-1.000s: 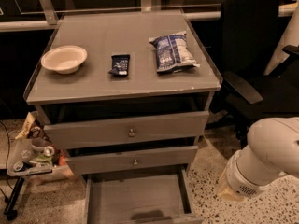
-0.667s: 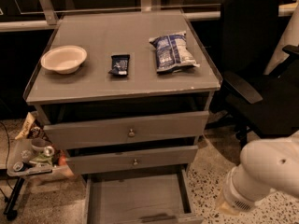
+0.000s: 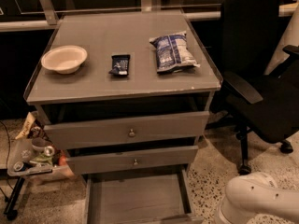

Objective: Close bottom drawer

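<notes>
The bottom drawer (image 3: 138, 197) of the grey cabinet is pulled far out toward me. Its plain grey tray is open to view and holds nothing I can see. Its front panel and knob are cut off by the lower edge of the camera view. Only a white rounded arm segment (image 3: 257, 200) shows, at the bottom right, to the right of the open drawer and apart from it. My gripper is out of view, beyond the frame's lower edge.
The top drawer (image 3: 128, 130) and middle drawer (image 3: 134, 160) stand slightly ajar. On the cabinet top lie a bowl (image 3: 64, 58), a small dark packet (image 3: 120, 64) and a blue chip bag (image 3: 173, 51). A black office chair (image 3: 261, 83) stands right; a cluttered tray (image 3: 32, 160) left.
The white arm segment has sunk lower in the frame and shifted slightly left, toward the bottom right corner. The drawers and the things on top have not moved.
</notes>
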Controlling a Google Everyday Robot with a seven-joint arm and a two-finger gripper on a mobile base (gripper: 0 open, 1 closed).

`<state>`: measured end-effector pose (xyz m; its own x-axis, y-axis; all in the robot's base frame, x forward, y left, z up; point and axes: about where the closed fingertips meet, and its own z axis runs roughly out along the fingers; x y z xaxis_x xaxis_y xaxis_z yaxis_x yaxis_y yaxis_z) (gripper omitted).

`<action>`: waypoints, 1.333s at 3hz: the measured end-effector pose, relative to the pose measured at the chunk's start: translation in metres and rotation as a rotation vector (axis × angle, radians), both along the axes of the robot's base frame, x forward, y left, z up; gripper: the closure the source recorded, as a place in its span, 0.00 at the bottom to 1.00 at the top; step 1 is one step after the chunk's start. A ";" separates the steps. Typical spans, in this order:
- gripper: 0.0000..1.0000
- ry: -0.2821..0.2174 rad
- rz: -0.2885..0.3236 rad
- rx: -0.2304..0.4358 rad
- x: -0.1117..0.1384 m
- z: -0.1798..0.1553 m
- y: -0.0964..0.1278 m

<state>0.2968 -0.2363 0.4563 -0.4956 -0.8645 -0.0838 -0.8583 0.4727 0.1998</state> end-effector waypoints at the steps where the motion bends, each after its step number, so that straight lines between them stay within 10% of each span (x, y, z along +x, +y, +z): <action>1: 1.00 0.033 -0.002 0.014 -0.009 -0.016 0.003; 4: 1.00 0.100 -0.094 0.062 0.005 -0.091 -0.003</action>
